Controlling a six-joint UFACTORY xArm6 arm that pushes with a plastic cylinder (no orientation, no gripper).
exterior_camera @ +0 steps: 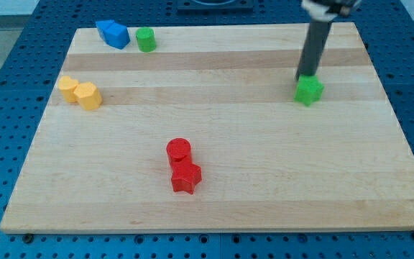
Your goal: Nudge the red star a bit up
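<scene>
Pale wooden board (264, 144) on blue perforated table (6, 65); even, soft light.

A pale wooden worktop (221, 144) lay on a blue perforated base (6, 86). At its top left, a blue block (113, 34) sat just beside a green cylinder (146, 39). Two yellow blocks (80, 91) touched near the left edge. A red cylinder (179, 150) rested against the red star (186, 176) toward the bottom centre. At the right, a green star (308, 91) lay under my tip (307, 75).
</scene>
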